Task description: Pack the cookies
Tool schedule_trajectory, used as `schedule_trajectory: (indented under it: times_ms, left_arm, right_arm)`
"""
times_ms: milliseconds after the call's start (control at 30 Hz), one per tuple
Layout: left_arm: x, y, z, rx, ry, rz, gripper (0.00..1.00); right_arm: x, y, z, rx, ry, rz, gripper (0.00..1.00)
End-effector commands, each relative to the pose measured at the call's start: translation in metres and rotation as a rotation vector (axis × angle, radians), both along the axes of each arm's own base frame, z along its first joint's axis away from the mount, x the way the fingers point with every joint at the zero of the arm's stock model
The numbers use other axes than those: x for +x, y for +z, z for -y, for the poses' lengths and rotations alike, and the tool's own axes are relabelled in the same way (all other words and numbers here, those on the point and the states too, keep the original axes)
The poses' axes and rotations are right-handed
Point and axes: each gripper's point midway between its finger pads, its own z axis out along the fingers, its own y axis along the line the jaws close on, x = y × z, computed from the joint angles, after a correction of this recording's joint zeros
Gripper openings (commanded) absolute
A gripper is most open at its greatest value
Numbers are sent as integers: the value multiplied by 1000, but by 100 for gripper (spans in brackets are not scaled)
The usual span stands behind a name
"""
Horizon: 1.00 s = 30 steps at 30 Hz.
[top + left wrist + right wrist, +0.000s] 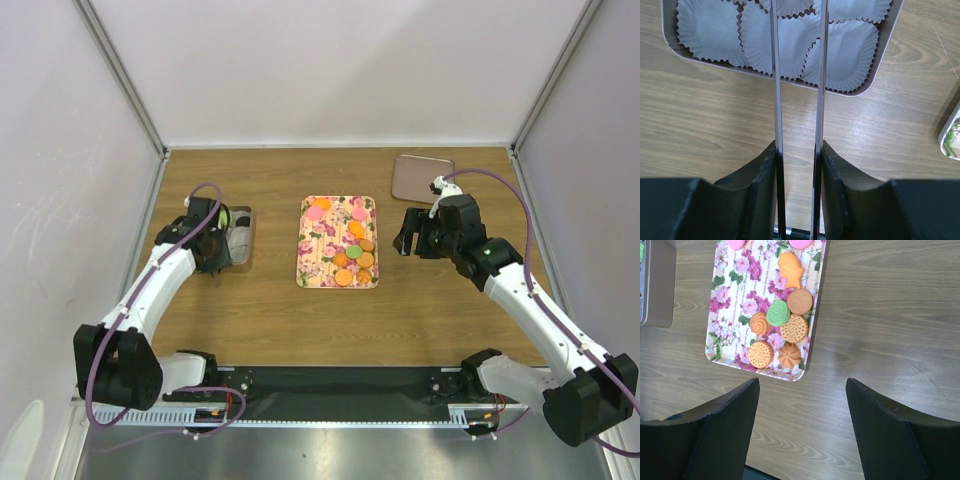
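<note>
Several cookies lie on the flowered tray (312,262) mid-table: orange ones (343,279), a green one (355,252) and pink ones (317,212). The right wrist view shows the green cookie (778,313) among orange ones (794,328) on the tray (725,332). My left gripper (214,250) (798,147) holds long metal tongs (776,90) whose two arms reach over a metal tin (880,60) of white paper cups (840,50); the tong tips are out of view. My right gripper (410,240) (801,385) is open and empty, right of the tray's near corner.
The tin (243,240) (660,285) lies left of the tray, with something green (226,217) at its far end. An empty mauve-brown tray (421,177) lies at the back right. White walls stand on three sides.
</note>
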Motion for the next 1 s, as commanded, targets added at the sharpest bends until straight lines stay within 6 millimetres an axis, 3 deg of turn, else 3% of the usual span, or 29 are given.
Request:
schedule_trajectory:
  times_ms: [0, 600, 800, 900, 933, 967]
  left_arm:
    - [10, 4, -1, 1, -11, 43, 38]
    - [6, 10, -2, 2, -18, 52, 45]
    - [1, 38, 4, -11, -46, 110, 44]
    - [0, 61, 25, -24, -99, 155, 44]
    - [0, 72, 45, -34, -161, 182, 44]
    - [-3, 75, 51, -15, -174, 177, 45]
  right_arm:
    - [9, 16, -4, 16, 15, 55, 76]
    - [6, 18, -4, 22, 12, 57, 76]
    - [6, 21, -2, 20, 9, 62, 77]
    - [7, 23, 0, 9, -3, 63, 77]
    - [8, 24, 1, 9, -8, 65, 76]
    - [8, 25, 1, 6, -10, 63, 77]
